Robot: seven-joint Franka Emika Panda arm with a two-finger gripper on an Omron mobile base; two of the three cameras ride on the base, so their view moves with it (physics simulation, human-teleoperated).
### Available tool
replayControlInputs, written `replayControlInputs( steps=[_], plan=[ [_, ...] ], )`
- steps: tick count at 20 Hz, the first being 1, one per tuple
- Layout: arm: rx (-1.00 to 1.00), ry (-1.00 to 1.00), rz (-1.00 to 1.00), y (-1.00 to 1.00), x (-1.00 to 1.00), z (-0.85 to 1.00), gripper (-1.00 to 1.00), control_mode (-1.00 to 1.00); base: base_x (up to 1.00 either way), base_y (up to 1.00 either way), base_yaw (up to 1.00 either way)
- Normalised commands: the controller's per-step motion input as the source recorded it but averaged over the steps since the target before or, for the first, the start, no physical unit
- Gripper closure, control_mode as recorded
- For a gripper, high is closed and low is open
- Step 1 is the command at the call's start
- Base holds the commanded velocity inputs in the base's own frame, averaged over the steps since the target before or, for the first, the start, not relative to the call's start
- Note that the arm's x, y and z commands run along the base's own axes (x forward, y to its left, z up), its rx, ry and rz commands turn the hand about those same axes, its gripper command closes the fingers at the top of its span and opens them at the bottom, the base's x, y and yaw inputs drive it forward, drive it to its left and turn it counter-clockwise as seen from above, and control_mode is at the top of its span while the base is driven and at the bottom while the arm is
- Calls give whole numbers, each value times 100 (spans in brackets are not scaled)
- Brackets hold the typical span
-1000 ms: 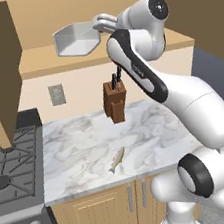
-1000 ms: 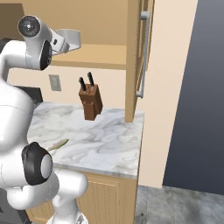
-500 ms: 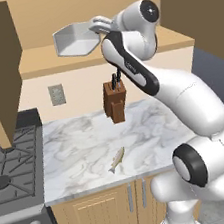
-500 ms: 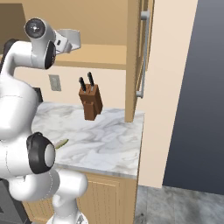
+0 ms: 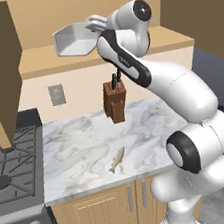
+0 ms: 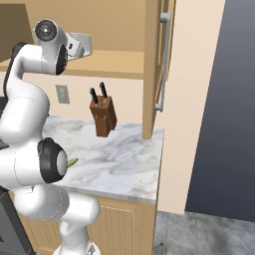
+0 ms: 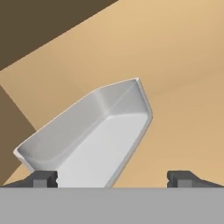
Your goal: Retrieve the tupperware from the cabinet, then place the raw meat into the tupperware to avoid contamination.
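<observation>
Claw (image 5: 91, 28) up in the open light-wood wall cabinet (image 5: 119, 7), fingers open, not yet closed on the white deep plastic tupperware (image 5: 73, 39); slender silvery raw fish (image 5: 116, 161) far below on the marble desk (image 5: 79, 149), unplaced.

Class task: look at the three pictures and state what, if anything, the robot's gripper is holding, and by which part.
The gripper holds nothing; its fingers are wide open, and the white tupperware is still on the shelf of the open cabinet.

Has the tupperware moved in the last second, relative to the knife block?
No. In the left base view the tupperware sits at about the same height above the knife block as before, on the cabinet shelf.
</observation>
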Motion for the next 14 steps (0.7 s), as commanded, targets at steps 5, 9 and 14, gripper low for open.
replayControlInputs(
  steps=[5, 9, 14],
  plan=[
    [0, 0, 0, 9, 31, 1, -100, -100, 0, 0, 0],
    [0, 0, 0, 13, 34, 4, -100, -100, 0, 0, 0],
    [0, 0, 0, 14, 35, 0, -100, -100, 0, 0, 0]
  ],
)
